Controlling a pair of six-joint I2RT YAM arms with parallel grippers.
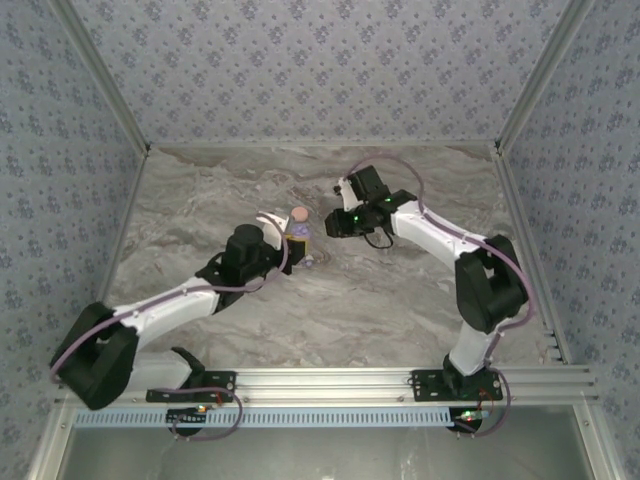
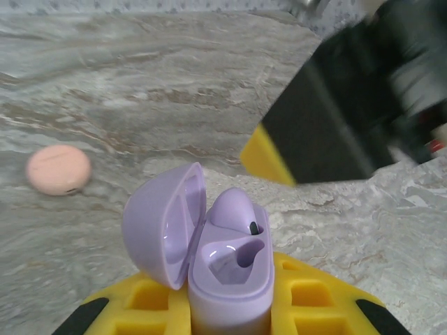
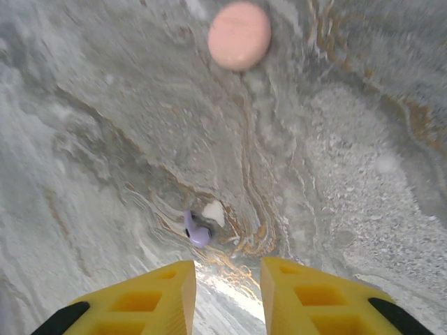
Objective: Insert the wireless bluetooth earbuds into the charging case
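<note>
My left gripper (image 2: 230, 301) is shut on the purple charging case (image 2: 230, 269), which stands upright between its yellow fingers with the lid swung open to the left. One purple earbud (image 2: 232, 207) sits in the case's far slot; the near slot is hollow. A second purple earbud (image 3: 198, 234) lies on the marble beside a small white bit (image 3: 214, 211), just ahead of my right gripper (image 3: 227, 279). That gripper is open, with nothing between its fingers. From above, the left gripper (image 1: 296, 238) and the right gripper (image 1: 335, 218) are close together at mid table.
A salmon-pink disc (image 2: 59, 169) lies shut on the marble left of the purple case, and also sits beyond the loose earbud (image 3: 239, 35) and between the two grippers (image 1: 298, 213). The right gripper's black and yellow finger (image 2: 328, 118) looms close above the case.
</note>
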